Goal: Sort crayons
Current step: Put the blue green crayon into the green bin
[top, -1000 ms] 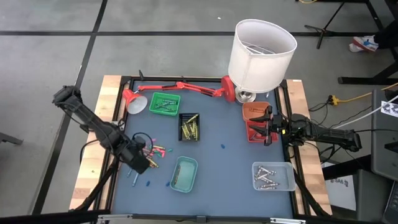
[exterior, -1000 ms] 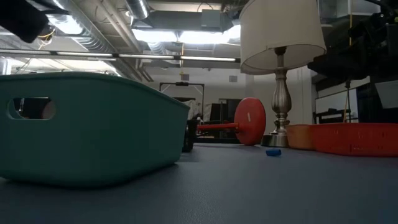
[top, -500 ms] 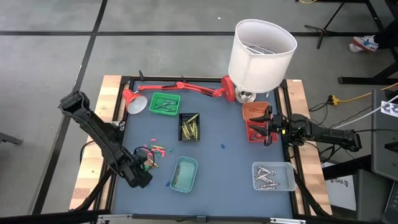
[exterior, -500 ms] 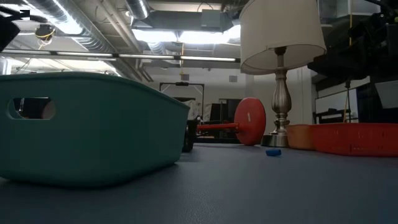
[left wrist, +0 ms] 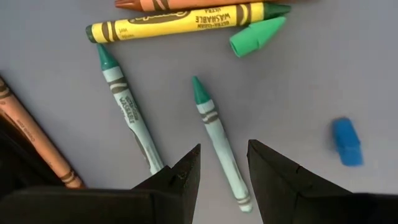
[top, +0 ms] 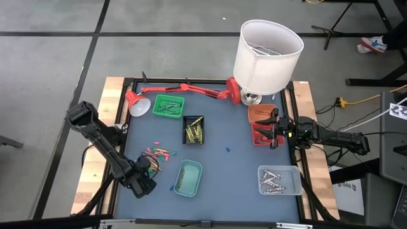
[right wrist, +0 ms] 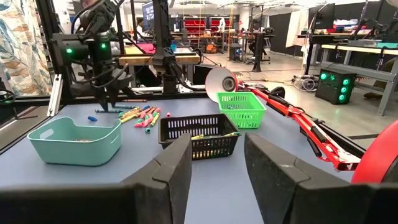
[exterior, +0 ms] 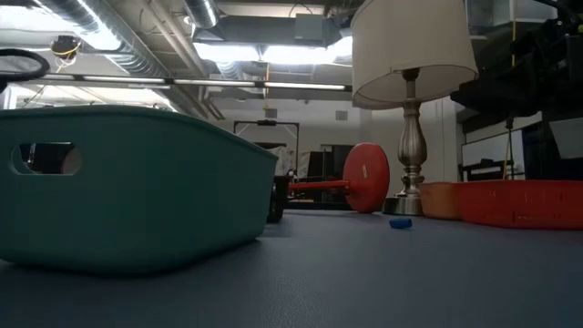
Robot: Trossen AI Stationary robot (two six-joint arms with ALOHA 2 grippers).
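We hold our left tool [left wrist: 221, 163] spread low over a teal crayon [left wrist: 217, 137] lying loose on the worktop [left wrist: 311, 74], fingers straddling it for a pinch; our right tool [right wrist: 214, 165] waits spread beside the red tray [top: 262, 130]

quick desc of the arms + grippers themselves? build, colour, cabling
Both arms are dark, near-black jointed links. The left gripper has two matte black wedge-shaped fingers; the right gripper has the same blocky black pair. Black cable loops show beside the left arm; the right arm looks equally dark.
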